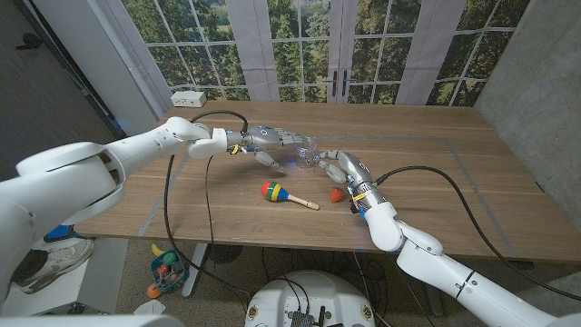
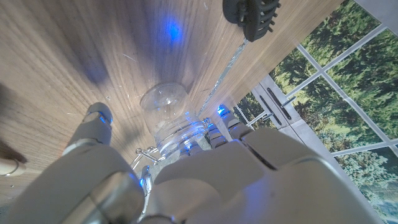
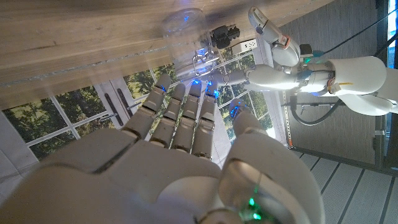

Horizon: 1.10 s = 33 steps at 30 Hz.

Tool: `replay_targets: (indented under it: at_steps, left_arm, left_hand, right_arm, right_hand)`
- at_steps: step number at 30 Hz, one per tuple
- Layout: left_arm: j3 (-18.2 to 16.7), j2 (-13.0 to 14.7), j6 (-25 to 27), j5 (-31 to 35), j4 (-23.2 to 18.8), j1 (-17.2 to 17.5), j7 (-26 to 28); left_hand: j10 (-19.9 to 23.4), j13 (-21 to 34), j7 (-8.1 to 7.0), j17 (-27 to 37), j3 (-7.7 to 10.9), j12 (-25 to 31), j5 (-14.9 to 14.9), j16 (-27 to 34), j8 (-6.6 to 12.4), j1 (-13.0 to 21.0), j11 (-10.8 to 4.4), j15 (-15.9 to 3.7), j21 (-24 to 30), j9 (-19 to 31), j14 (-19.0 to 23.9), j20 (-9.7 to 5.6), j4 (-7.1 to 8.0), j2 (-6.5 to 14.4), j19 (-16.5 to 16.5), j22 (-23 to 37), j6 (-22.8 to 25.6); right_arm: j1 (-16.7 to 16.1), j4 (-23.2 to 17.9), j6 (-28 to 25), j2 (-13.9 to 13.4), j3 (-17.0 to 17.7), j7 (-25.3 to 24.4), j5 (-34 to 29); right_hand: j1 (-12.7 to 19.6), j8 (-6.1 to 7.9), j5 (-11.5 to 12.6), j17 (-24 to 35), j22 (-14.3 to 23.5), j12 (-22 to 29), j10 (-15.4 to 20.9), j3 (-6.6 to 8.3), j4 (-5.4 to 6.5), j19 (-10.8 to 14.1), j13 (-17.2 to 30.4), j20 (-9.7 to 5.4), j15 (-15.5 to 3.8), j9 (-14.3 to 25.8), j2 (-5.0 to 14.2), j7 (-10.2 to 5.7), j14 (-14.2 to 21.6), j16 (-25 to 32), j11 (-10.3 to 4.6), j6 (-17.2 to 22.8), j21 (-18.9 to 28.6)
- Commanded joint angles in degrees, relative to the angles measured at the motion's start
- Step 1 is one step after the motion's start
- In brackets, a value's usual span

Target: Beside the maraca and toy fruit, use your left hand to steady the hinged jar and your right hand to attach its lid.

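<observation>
Left hand (image 1: 269,139): we see it reaching from its white forearm toward the middle of the table (image 1: 436,195), its fingers extended beside the clear hinged jar (image 1: 307,155), which stands at its fingertips. In the left wrist view this hand (image 2: 186,180) is open at the jar (image 2: 166,121), the thumb clear of the glass and the other fingers (image 2: 227,121) on one flank, with the wire bail of the hinge visible just at the palm.

Just beneath the left hand, nearer the robot, we find the maraca (image 1: 276,193), its round head banded red, yellow, green and blue, its wooden handle pointing toward the right hand. Both hands stand apart from it.

Right hand (image 1: 342,168): we see it meeting the jar from the opposite side, fingers extended toward the glass. In the right wrist view its fingers (image 3: 186,118) lie side by side and nearly straight, their tips at the jar's (image 3: 185,28) metal clasp (image 3: 200,62), with the left hand (image 3: 264,74) on the far side of the glass. We cannot tell whether the tips press the lid or merely hover at it, nor whether anything is pinched.

Just beside the right wrist, on the robot's side, rests a small red toy fruit (image 1: 336,193), near the tip of the maraca's handle but not touching it.
</observation>
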Motion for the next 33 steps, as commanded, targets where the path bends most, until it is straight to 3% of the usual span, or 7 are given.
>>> replay_targets:
  at_steps: [1,8,18,33]
  left_arm:
    - [0.6,-0.7,0.1,0.0,1.1,-0.5,0.3]
    - [1.1,-1.0,0.0,-0.1,1.8,-0.8,0.6]
    - [1.5,-1.1,0.1,-0.5,2.1,-1.0,0.7]
    - [1.0,-0.6,0.0,-1.2,1.1,-0.6,-0.7]
  left_hand:
    - [0.5,0.1,-0.65,0.1,-0.29,0.5,0.2,0.0,0.19,0.8,-0.30,-1.55,-0.2,0.2,0.4,0.17,-0.13,0.1,0.5,0.1,0.4]
    - [0.5,0.1,-0.56,0.1,-0.42,0.4,0.2,0.0,0.18,0.8,-0.19,-1.58,-0.3,0.2,0.4,0.18,-0.11,0.1,0.6,0.1,0.3]
    - [0.5,0.1,-0.48,0.1,-0.56,0.4,0.2,0.0,0.16,0.9,-0.19,-1.70,-0.5,0.2,0.4,0.17,-0.09,0.2,0.6,0.1,0.3]
    - [0.4,0.1,-0.08,0.1,-0.90,0.3,0.2,-0.1,0.09,1.0,-0.16,-2.33,-0.8,0.2,0.2,0.21,-0.05,0.3,0.8,0.2,0.2]
  right_arm:
    - [1.2,1.0,-0.7,0.3,-0.9,2.1,1.0]
    - [2.1,1.8,0.1,0.5,-1.6,3.2,1.6]
    - [2.9,1.3,-2.8,0.6,-2.2,5.3,1.8]
    - [4.0,2.1,-3.5,0.2,-3.1,7.3,3.0]
  right_hand:
    - [-0.5,-0.37,0.3,0.3,0.3,-0.1,-0.2,-0.11,0.37,0.1,0.2,-0.50,-4.77,0.2,-0.57,0.13,-0.1,0.5,0.12,-0.2,0.4]
    - [-0.6,-0.67,0.3,0.4,0.3,-0.2,-0.5,-0.32,0.44,0.2,0.3,-0.52,-5.06,0.2,-0.65,0.39,0.5,1.0,0.32,-0.4,0.5]
    - [-1.0,-0.97,0.2,0.6,0.3,-0.3,-0.8,-0.67,0.73,0.4,0.6,-0.66,-5.25,0.2,-0.67,0.77,1.2,1.5,0.69,-0.5,0.6]
    - [-2.5,0.16,-0.1,1.4,0.4,1.6,4.1,-0.99,1.60,1.8,1.3,-0.41,-5.90,0.3,-0.65,1.90,6.8,4.0,1.95,4.5,1.5]
